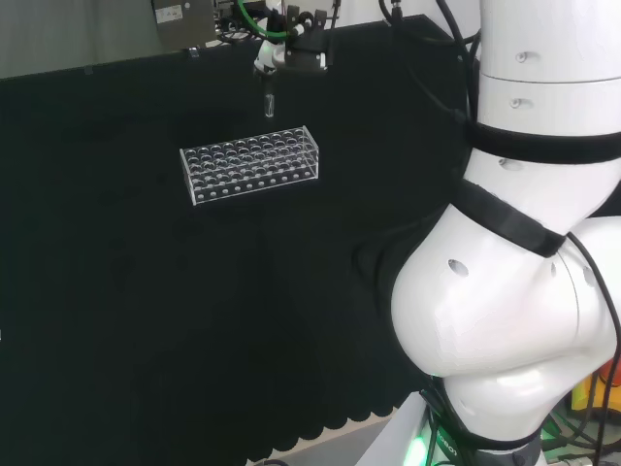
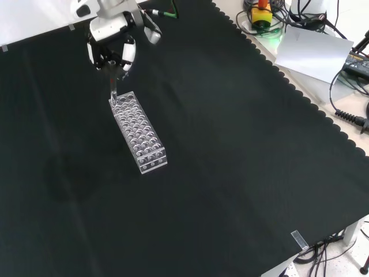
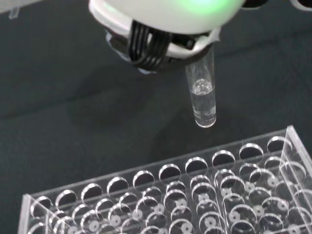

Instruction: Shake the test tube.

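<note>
A clear test tube (image 3: 203, 92) with a little clear liquid in its bottom hangs upright from my hand (image 3: 161, 29), whose fingers are curled round its top. In the front view the hand (image 2: 113, 43) is at the top left, with the tube (image 2: 113, 91) pointing down just above the far end of a clear plastic tube rack (image 2: 140, 131). In the head view the hand (image 1: 281, 49) is at the far edge of the cloth, and the tube (image 1: 267, 100) hangs above and behind the rack (image 1: 250, 163). The rack's holes look empty.
Black cloth (image 2: 230, 161) covers the bench around the rack. Cables, a grey sheet (image 2: 314, 52) and a yellow and red device (image 2: 261, 12) lie beyond the cloth's scalloped edge at the front view's top right. The arm's white links (image 1: 524, 243) stand at the head view's right.
</note>
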Motion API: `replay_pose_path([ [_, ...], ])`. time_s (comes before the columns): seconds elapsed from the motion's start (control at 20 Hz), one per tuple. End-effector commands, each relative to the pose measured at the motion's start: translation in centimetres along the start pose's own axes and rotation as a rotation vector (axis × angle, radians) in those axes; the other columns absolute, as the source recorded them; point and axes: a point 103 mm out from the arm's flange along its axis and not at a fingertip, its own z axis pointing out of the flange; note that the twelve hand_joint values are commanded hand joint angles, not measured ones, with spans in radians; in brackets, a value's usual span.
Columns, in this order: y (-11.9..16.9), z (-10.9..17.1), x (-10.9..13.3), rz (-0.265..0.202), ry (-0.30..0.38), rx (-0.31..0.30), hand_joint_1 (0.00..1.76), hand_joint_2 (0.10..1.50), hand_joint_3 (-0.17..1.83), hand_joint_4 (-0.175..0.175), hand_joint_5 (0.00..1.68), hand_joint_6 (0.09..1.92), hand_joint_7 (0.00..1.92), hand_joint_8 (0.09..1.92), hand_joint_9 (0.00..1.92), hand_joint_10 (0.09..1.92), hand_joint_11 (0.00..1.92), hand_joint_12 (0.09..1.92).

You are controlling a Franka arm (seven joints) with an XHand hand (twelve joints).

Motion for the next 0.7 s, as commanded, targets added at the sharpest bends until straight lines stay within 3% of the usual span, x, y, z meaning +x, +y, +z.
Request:
replay_pose_path([
  [0.05, -1.4, -3.4, 0.0, -0.010, 0.010, -0.029, 1.23, 0.66, 0.61, -0.175, 1.36, 0.49, 1.76, 0.40, 1.71, 0.53, 1.35, 0.81],
  [0.35, -2.6, -4.8, 1.3, -0.032, 0.020, -0.035, 1.23, 0.65, 0.62, -0.175, 1.36, 0.49, 1.76, 0.40, 1.71, 0.53, 1.34, 0.81],
  [0.7, -4.2, -4.8, 6.8, -0.130, 0.042, -0.018, 1.23, 0.65, 0.63, -0.175, 1.36, 0.49, 1.76, 0.40, 1.71, 0.53, 1.34, 0.81],
])
